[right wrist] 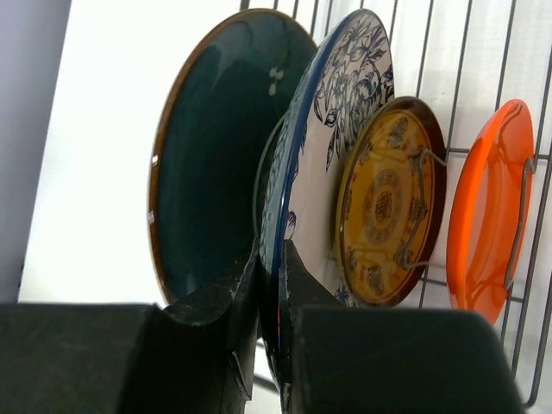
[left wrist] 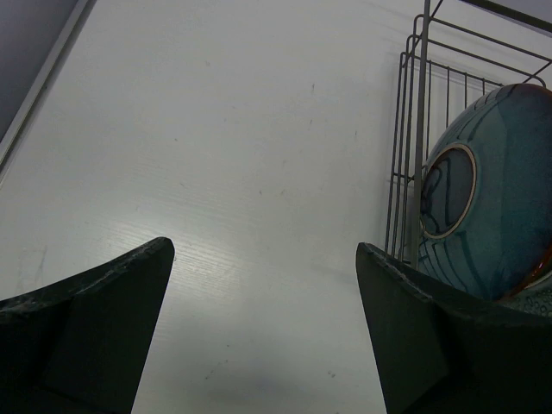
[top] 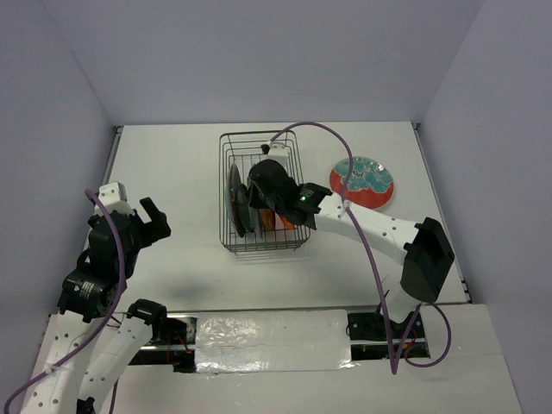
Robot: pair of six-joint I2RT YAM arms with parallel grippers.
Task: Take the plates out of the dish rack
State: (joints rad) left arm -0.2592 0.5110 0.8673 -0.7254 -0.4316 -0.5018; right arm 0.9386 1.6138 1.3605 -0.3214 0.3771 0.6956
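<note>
The dish rack (top: 263, 248) is sitting near the middle of the table (top: 172, 164), with the right arm reaching into it from the right. The right gripper (right wrist: 269, 263) is pinching the upper rim of a white plate with blue flowers (right wrist: 332, 138); the 2 jaws are pressing together on either face of that rim, with only the plate edge between them. This plate is standing on edge in the rack. 4 more plates are standing in the same row: a dark teal plate with a brown rim (right wrist: 216, 147) and another dark plate just behind it on the left, a yellow-brown patterned plate (right wrist: 384, 207) just beside it on the right, and a small orange plate (right wrist: 487, 216) further right, leaning against the wire. 1 teal plate with a red-orange rim (top: 362, 181) is lying flat on the table to the right of the rack, apart from it. The left gripper (left wrist: 266, 250) is hanging over bare table, well left of the rack, with its jaws standing wide apart and gripping nothing. Its wrist camera is catching the rack's corner and the glazed blue back of a large plate (left wrist: 504, 198) inside it; whether this is the dark teal one I cannot tell.
</note>
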